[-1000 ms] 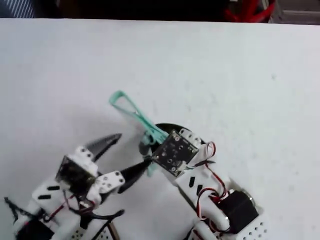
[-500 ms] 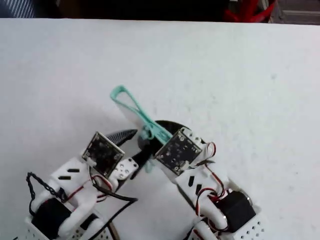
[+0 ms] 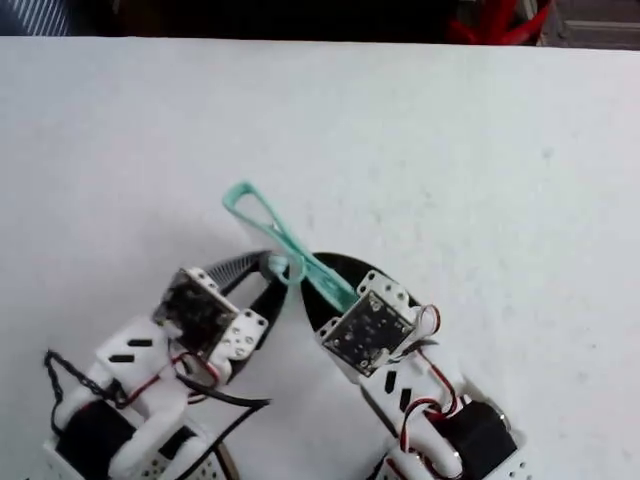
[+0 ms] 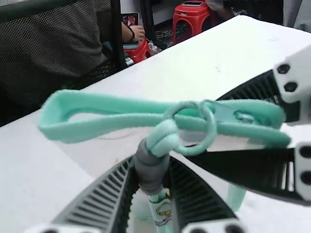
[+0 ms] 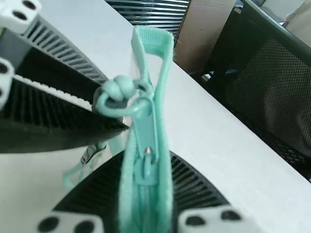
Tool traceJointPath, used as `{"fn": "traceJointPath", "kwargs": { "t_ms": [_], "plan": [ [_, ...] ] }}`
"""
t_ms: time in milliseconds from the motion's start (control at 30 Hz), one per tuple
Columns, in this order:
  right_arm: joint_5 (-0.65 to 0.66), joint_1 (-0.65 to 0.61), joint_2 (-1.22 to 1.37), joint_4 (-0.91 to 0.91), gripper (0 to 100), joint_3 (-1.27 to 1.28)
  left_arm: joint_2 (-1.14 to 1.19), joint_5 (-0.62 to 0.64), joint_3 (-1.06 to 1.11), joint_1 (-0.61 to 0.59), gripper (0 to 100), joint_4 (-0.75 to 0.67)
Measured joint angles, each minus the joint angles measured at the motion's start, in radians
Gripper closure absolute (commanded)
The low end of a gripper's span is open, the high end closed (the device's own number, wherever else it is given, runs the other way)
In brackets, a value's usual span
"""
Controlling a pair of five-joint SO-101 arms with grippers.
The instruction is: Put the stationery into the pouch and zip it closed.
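Note:
A clear pouch with a mint-green zip edge (image 3: 262,215) stands on edge on the white table. My right gripper (image 3: 328,278) is shut on its near end, with the zip slider (image 5: 145,145) just above the fingers (image 5: 194,187). My left gripper (image 3: 268,270) comes in from the other side. It is shut on the mint pull cord with a grey bead (image 4: 150,165), which hangs from the slider's ring (image 4: 194,127). The bead of that cord (image 5: 115,91) lies between the left arm's ribbed fingers (image 5: 53,121). What the pouch holds is hidden.
Both arm bases crowd the near edge of the table (image 3: 480,150). Bare white surface runs to the far edge and both sides. Black mesh chairs (image 5: 272,82) and a red stool (image 4: 194,12) stand beyond the table.
My left arm swung in toward the pouch, and its wide-open fingers closed around the zip pull. The right arm drew back slightly toward the near edge with the pouch.

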Motion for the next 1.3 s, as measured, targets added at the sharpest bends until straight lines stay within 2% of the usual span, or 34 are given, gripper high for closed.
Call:
{"fn": "traceJointPath", "kwargs": {
  "t_ms": [233,333,600,767,1000,1300],
  "plan": [
    [-0.023,0.0,-0.005,-0.003,97.9,0.002,0.014,0.0,-0.092,-0.245,98,-0.021],
    [-0.041,0.0,-0.005,-0.003,97.9,0.002,0.014,0.0,-0.092,-0.307,98,-0.025],
    [-0.046,0.0,-0.026,-0.003,97.9,0.026,0.029,0.0,-0.092,-0.373,98,-0.092],
    [-0.046,-0.012,-0.167,0.032,97.9,0.083,0.213,0.0,-0.092,-0.448,98,-0.192],
    [-0.029,-0.117,-0.229,0.086,97.9,0.089,0.299,0.0,-0.117,-0.466,98,-0.249],
    [-0.029,-0.135,-0.238,0.158,97.9,0.043,0.313,0.0,-0.094,-0.479,98,-0.328]
  ]
}}
